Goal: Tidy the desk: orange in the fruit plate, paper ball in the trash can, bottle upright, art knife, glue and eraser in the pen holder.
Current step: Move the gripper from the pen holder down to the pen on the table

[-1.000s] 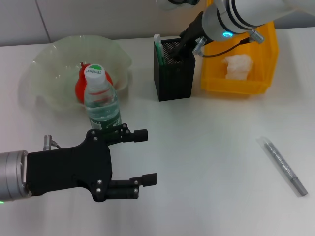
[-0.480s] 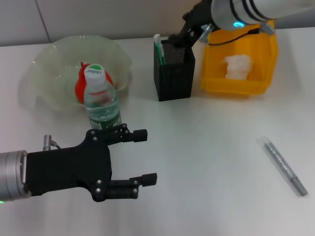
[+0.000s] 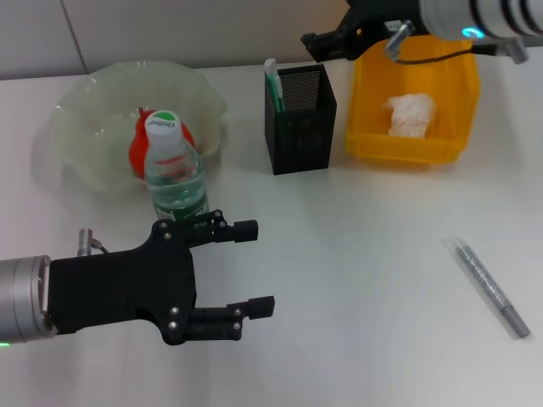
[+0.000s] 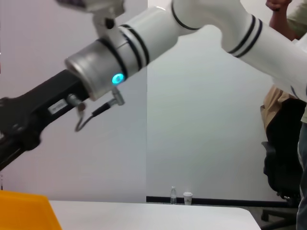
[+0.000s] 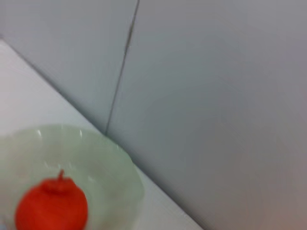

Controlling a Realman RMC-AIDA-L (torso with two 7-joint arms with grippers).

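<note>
With the right gripper (image 3: 316,42), grip unreadable, above the pen holder (image 3: 300,119), the spread left gripper (image 3: 246,267) idles; next comes the art knife (image 3: 490,287) near the table's right edge.

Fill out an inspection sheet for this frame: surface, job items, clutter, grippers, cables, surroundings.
Surface: white desk.
Job items: orange in the fruit plate; bottle upright beside the plate; paper ball in the trash can; pen holder holds a white-green item.
Clutter: grey pen-like tool lying on the desk.
Grippers: left gripper open, near the bottle; right gripper above the pen holder.
Cables: thin wire at the right wrist.
Surroundings: pale wall; a person at the edge of the left wrist view.
</note>
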